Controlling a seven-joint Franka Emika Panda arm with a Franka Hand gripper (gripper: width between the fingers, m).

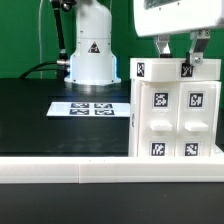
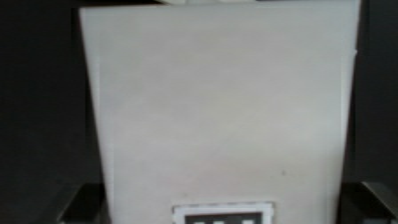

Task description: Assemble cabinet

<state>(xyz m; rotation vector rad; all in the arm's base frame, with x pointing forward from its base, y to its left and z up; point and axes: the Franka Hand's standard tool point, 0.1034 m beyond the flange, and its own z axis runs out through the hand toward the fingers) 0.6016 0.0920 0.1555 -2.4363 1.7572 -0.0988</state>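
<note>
Near the tabletop's (image 1: 30, 115) front edge, toward the exterior view's right, stands the cabinet (image 1: 170, 110), an upright white box with a two-panel face carrying black-and-white tags. Clamped on its top edge, the gripper (image 1: 178, 62) holds it between spread fingers.

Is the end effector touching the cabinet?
Yes. In the exterior view the end effector straddles the cabinet top, with its fingers closed on it.

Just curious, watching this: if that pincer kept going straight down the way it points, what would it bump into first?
Most likely the cabinet itself. The pincer points down at its top edge, fingers either side of the white panel, so its palm would probably meet that top edge first, though depth is unclear.
</note>
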